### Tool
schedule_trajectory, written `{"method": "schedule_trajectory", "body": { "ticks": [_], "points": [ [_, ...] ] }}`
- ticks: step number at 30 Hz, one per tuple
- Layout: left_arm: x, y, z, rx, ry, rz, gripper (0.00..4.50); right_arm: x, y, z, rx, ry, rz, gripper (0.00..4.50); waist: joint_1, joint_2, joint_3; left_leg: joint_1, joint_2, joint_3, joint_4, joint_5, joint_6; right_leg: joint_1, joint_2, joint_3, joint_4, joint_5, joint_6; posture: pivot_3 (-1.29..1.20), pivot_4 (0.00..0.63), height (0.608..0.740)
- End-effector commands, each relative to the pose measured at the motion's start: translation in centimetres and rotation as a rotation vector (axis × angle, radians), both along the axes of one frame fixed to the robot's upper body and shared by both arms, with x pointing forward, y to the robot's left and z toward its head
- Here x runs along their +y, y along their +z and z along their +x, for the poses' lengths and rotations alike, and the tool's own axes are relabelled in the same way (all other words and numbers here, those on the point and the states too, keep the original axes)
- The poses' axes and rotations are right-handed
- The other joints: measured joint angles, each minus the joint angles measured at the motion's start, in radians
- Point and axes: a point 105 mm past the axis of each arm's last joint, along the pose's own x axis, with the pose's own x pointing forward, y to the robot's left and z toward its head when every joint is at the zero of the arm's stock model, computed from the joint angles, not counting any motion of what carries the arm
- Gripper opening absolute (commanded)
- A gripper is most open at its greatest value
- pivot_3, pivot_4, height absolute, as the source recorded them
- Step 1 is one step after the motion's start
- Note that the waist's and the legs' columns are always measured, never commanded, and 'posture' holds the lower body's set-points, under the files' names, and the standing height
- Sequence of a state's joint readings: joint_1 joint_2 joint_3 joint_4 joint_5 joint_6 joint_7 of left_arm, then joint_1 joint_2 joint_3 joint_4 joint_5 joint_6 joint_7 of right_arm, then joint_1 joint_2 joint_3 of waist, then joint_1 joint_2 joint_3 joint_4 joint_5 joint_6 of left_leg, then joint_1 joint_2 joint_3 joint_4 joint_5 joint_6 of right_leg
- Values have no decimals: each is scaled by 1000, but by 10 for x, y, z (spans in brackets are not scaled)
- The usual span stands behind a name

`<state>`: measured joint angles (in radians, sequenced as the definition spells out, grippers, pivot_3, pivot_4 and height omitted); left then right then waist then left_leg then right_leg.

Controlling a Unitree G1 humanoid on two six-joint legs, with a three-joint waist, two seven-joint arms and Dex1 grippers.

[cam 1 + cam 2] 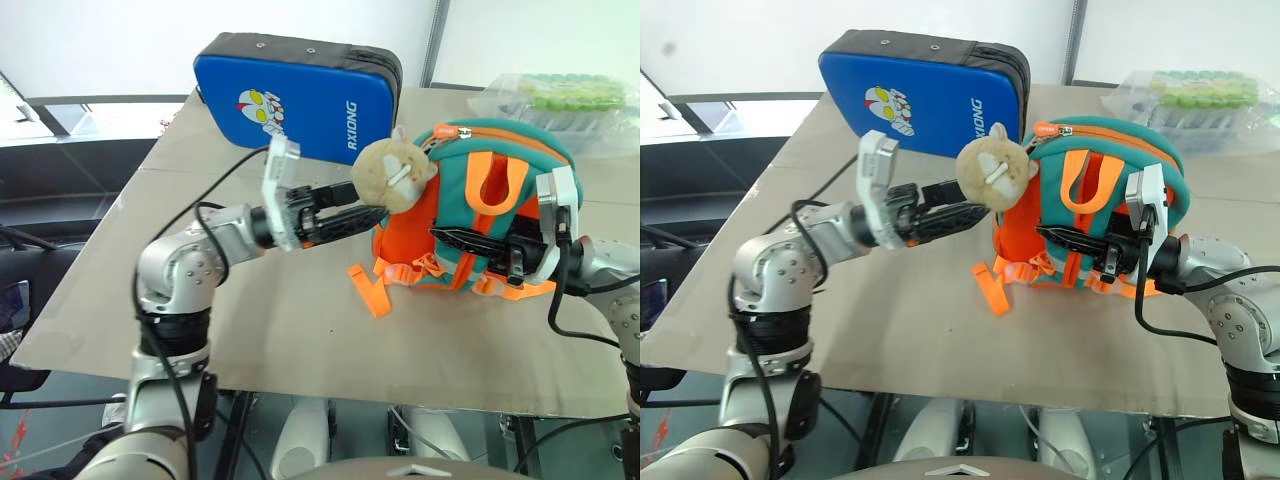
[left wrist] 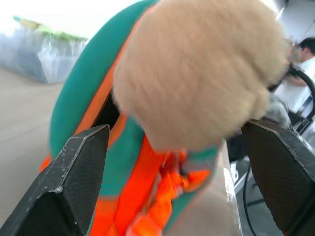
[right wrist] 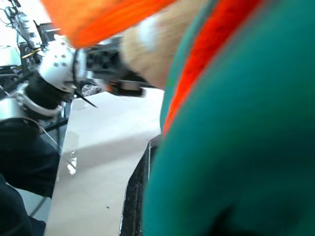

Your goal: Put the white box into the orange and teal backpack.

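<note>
Left eye view shows your right hand (image 1: 470, 242) clamped on the orange and teal backpack (image 1: 480, 205), steadying it; your left hand (image 1: 350, 212) gapes beside it.

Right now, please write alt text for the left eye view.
An orange and teal backpack stands on a table, the right pincer shut on its front. The open left pincer sits by its plush animal; a blue case stands behind.

Bright, even daylight w/ soft shadows on table (image 1: 300, 330); both wrist views blurred, plush animal (image 2: 197, 73) out of focus.
</note>
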<state>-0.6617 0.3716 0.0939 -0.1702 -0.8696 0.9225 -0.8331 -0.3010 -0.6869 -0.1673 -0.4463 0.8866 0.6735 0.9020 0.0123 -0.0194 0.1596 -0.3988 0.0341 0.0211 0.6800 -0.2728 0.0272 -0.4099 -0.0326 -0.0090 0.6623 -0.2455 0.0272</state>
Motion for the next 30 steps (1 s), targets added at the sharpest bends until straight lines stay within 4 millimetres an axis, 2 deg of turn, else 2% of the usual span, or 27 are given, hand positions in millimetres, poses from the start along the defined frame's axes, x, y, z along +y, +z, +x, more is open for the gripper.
{"method": "schedule_trajectory", "body": {
  "ticks": [1, 2, 5, 9, 13, 17, 22, 26, 30],
  "points": [
    [-6, 15, -2, -27, -31, -37, 4357, -3, 11, -7, -55, -4, 0, 0, -3, 0, 0, 0, 0, 0, 0, 0, 0, 0, 1, 0, 0, 0, 0, 0, 150, 740],
    [-8, 16, -3, -26, -44, -39, 4357, -4, 10, -6, -55, -14, 2, 0, -4, 0, 0, 1, 1, 0, -1, 0, 0, 0, 1, 1, 0, 0, 0, 0, 150, 740],
    [-13, 20, -3, -12, -69, -77, 3511, -8, 8, -5, -51, -37, 4, 0, -1, 0, 0, 1, 1, 0, -1, 0, 0, 0, 1, 1, 0, 0, 0, 0, 150, 740],
    [-13, 27, -4, -3, -88, -129, 1591, -10, 6, -3, -46, -69, 18, 0, 1, 0, 0, 1, 1, 0, -1, 0, 0, 0, 1, 0, 0, 0, 0, 0, 150, 740],
    [-6, 32, -6, -30, -68, -154, 15, -14, 10, 3, -37, -116, 92, 0, 0, 0, 0, 1, 1, 0, -1, 0, 0, 0, 1, 0, 0, 0, 0, 0, 150, 740],
    [9, 42, -2, -39, -22, -213, 15, -26, 34, 18, -50, -221, 301, 0, -4, 0, 0, 1, 1, 0, -1, 0, 0, 0, 1, 1, 0, 0, 0, 0, 150, 740],
    [38, 41, 12, 28, 104, -291, 15, -57, 67, 41, -64, -387, 576, 0, -7, 1, 0, 1, 1, 1, -1, 0, 0, 0, 1, 1, 0, 0, 0, 0, 150, 740],
    [62, 20, 19, 115, 218, -322, 15, -72, 76, 54, -70, -501, 653, 0, -9, 1, 0, 0, 1, 1, -3, 0, 0, -2, 1, 2, 0, 0, 0, 0, 150, 740],
    [81, -28, 20, 258, 344, -268, 15, -86, 81, 67, -81, -617, 704, 0, -17, 1, 0, 0, 1, 2, -4, 0, -1, -3, 0, 5, 0, 0, 0, 0, 150, 740]
  ]
}}
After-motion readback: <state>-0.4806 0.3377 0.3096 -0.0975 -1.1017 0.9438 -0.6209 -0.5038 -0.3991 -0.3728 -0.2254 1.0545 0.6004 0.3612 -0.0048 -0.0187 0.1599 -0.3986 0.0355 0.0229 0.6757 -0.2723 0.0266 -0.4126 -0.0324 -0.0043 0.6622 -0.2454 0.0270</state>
